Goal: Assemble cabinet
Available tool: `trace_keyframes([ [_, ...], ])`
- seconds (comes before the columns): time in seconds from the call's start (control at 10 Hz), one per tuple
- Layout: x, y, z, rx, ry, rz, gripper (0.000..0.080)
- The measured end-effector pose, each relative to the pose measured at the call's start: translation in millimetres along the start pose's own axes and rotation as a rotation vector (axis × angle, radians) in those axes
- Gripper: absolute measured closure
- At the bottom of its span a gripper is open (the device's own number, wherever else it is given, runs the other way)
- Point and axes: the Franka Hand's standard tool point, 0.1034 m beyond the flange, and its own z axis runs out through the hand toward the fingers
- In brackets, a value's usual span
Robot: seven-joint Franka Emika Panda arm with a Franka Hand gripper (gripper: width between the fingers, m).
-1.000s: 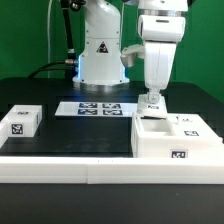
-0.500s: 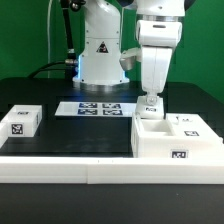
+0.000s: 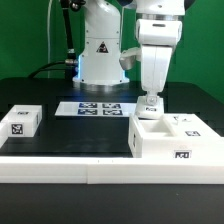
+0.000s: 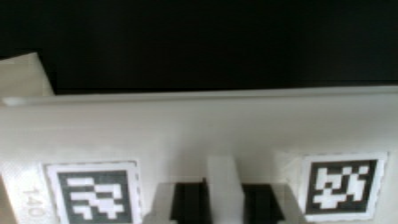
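Note:
The cabinet (image 3: 165, 140) is a large white box with black-and-white tags, standing at the exterior view's right with its open top showing compartments. My gripper (image 3: 151, 104) reaches straight down over the cabinet's far left edge. In the wrist view a separate part's white face (image 4: 196, 125) fills the lower half of the frame with a tag on either side. My gripper (image 4: 219, 200) has its two dark fingers (image 4: 183, 203) closed on a thin white ridge of that part.
A small white tagged block (image 3: 20, 120) lies at the exterior view's left. The marker board (image 3: 98, 107) lies flat in front of the robot base (image 3: 100, 55). A long white rail (image 3: 60, 165) runs along the table's front edge.
The cabinet has stayed in place with my gripper over it. The small block has not moved.

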Motion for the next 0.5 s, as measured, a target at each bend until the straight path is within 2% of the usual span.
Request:
trace_keyframes([
  [0.5,-4.2,2.3,0.8,0.002,0.000,-0.019,0.0729],
])
